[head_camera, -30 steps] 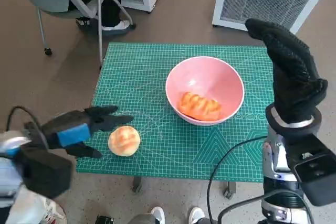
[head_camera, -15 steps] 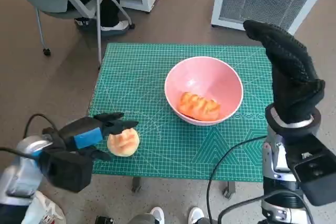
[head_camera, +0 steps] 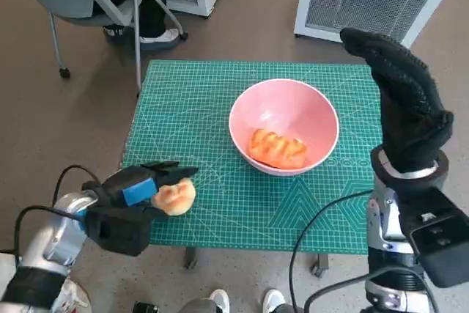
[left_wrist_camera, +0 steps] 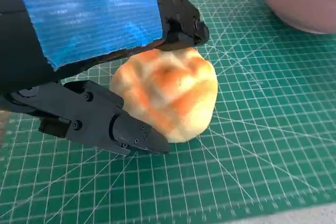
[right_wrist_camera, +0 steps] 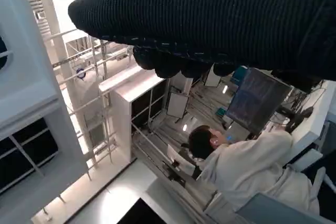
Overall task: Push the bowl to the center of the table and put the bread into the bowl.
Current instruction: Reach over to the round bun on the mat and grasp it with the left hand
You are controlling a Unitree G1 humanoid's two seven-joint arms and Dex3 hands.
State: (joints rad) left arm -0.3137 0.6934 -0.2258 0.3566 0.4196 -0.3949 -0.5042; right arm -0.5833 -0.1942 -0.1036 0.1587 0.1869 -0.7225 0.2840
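We are closing our left hand [head_camera: 139, 185] around the round bread roll [head_camera: 174, 197] near the front left edge of the green cutting mat [head_camera: 198, 100]. In the left wrist view the roll [left_wrist_camera: 167, 98] is sitting between a black finger [left_wrist_camera: 181, 22] pressing its far side and another finger [left_wrist_camera: 105, 124] lying along its near side, both touching the crust. We are judging the roll as gripped, though it is resting on the mat and not yet lifted.

The pink bowl [head_camera: 326, 111] is standing near the middle of the mat, to the right of and beyond the roll, well apart from it. A long, ridged, orange-brown loaf [head_camera: 277, 149] is already lying inside it, toward the near wall, its long axis running roughly left to right. So the coming move is asking us to carry the roll up and rightward, over the near left rim. The left hand is clearly the nearer one.

We are holding the left forearm low, reaching in from the front left corner with the blue-taped back facing up. The right hand [head_camera: 403, 104], in its black glove, is raised upright beside the table's right edge, fingers extended together and holding nothing. The right wrist view is showing the glove, a person [right_wrist_camera: 236, 163] in a pale top and the room beyond.
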